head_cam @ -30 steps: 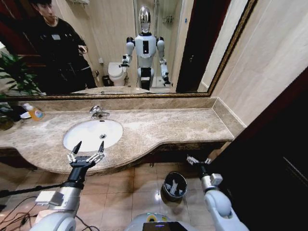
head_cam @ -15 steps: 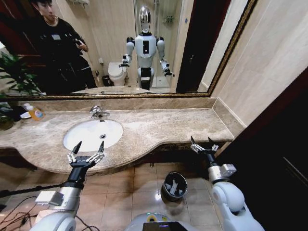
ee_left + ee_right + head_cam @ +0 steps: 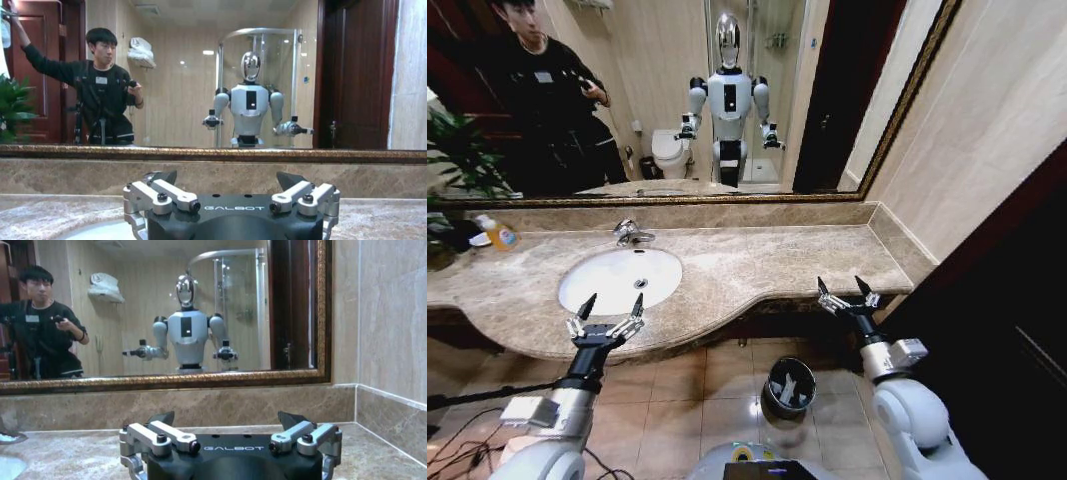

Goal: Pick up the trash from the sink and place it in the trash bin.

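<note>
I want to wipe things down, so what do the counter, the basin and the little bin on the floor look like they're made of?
The counter looks like polished beige marble: veined, mottled and glossy. The basin looks like glazed white ceramic, smooth with a soft sheen. The bin looks like shiny metal, probably steel, judging by its bright reflective rim; its inside is dark.

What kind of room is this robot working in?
Most likely a bathroom, perhaps in a hotel: a white sink set in a marble counter, a wide framed mirror, and a toilet reflected in it.
</note>
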Motion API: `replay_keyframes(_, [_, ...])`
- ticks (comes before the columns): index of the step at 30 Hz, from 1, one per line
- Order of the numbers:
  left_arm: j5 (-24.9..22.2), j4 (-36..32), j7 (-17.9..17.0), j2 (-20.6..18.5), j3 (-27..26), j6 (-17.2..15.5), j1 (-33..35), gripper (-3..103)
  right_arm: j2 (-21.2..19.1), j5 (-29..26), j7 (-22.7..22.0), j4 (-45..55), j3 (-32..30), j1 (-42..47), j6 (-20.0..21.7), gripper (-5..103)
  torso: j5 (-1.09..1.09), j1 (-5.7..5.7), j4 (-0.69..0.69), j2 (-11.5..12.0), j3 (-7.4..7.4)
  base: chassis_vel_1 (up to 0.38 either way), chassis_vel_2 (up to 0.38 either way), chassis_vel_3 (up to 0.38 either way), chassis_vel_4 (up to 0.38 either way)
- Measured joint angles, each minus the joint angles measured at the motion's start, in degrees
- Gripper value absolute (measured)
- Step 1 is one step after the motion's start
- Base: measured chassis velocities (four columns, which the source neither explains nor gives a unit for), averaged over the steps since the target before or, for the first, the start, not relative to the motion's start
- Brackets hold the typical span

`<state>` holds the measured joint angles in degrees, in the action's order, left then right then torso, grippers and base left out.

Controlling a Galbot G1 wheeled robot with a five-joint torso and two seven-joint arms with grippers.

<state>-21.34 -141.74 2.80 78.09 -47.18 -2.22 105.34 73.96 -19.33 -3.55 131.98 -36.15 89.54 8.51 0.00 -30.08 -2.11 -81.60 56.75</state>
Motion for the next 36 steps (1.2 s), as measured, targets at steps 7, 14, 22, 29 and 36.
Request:
replay_keyframes(7, [0.00, 0.00, 0.00, 0.00, 0.00, 0.00, 0.00, 100, -0.01, 0.17, -0.10, 0.00, 0.03, -0.03, 0.05, 100, 0.00, 0.00, 0.00, 0.00, 0.00, 0.000, 0.000, 0.000, 0.000])
replay_keyframes(14, [0.00, 0.00, 0.00, 0.00, 0.00, 0.00, 0.00, 100, 0.00, 0.20, -0.12, -0.05, 0.05, -0.06, 0.02, 100, 0.00, 0.00, 0.00, 0.00, 0.00, 0.000, 0.000, 0.000, 0.000])
replay_keyframes(22, [0.00, 0.00, 0.00, 0.00, 0.00, 0.00, 0.00, 100, 0.03, 0.23, -0.14, -0.17, 0.05, -0.08, -0.05, 100, 0.00, 0.00, 0.00, 0.00, 0.00, 0.000, 0.000, 0.000, 0.000])
replay_keyframes(29, [0.00, 0.00, 0.00, 0.00, 0.00, 0.00, 0.00, 100, 0.03, 0.25, -0.15, -0.23, 0.05, -0.08, -0.08, 100, 0.00, 0.00, 0.00, 0.00, 0.00, 0.000, 0.000, 0.000, 0.000])
replay_keyframes(36, [0.00, 0.00, 0.00, 0.00, 0.00, 0.00, 0.00, 100, 0.04, 0.25, -0.14, -0.26, 0.05, -0.08, -0.11, 100, 0.00, 0.00, 0.00, 0.00, 0.00, 0.000, 0.000, 0.000, 0.000])
